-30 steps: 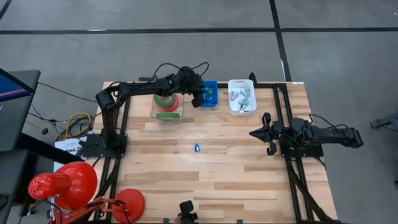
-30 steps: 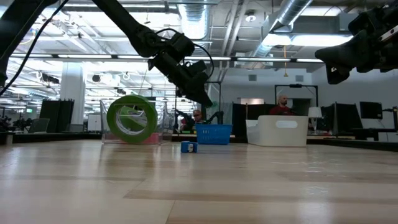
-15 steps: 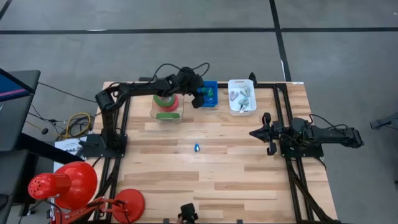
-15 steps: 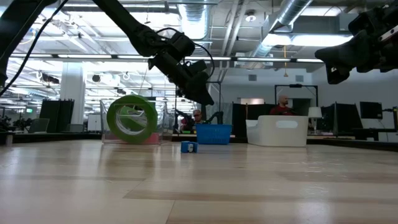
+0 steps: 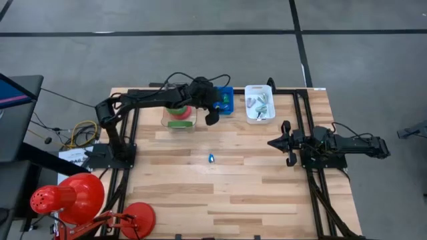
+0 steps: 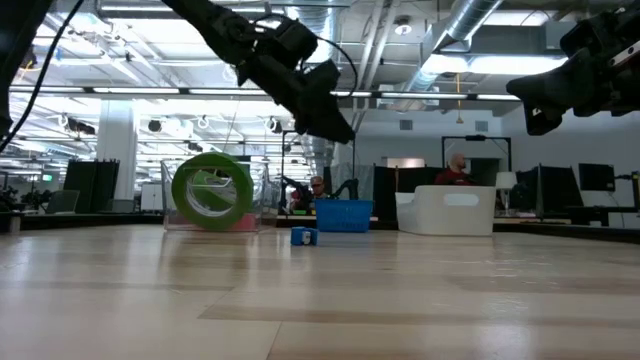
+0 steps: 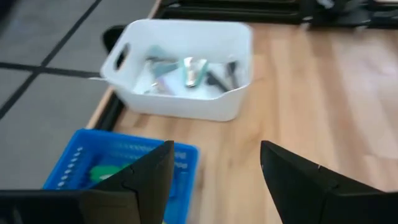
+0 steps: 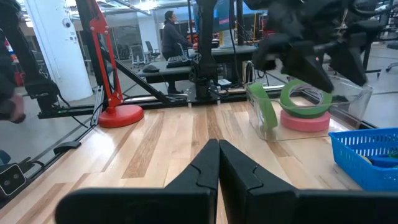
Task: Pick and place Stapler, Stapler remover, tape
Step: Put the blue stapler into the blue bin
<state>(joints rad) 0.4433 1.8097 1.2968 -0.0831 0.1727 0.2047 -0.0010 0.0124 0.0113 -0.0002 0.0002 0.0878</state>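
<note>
My left gripper (image 5: 212, 117) hangs open in the air just near of the blue basket (image 5: 225, 101), with nothing between its fingers (image 7: 146, 180). A green item (image 7: 99, 173) lies in that basket. The tape sits in a clear box (image 5: 179, 115): a green roll (image 8: 305, 96) leans tilted on a pink roll (image 8: 305, 120), and a second green roll (image 6: 210, 190) stands on edge, leaning on the box wall. A small blue item (image 5: 211, 158) lies on the table's middle; stapler or remover, I cannot tell. My right gripper (image 5: 283, 142) waits shut at the right side.
A white bin (image 5: 259, 103) with several silver and dark small items (image 7: 186, 70) stands right of the blue basket at the far edge. A red lamp sits at the near left corner. Bare wood stretches across the near half of the table.
My left gripper has drawn back from above the blue basket toward the table's near edge and has risen. Nothing on the table has moved.
</note>
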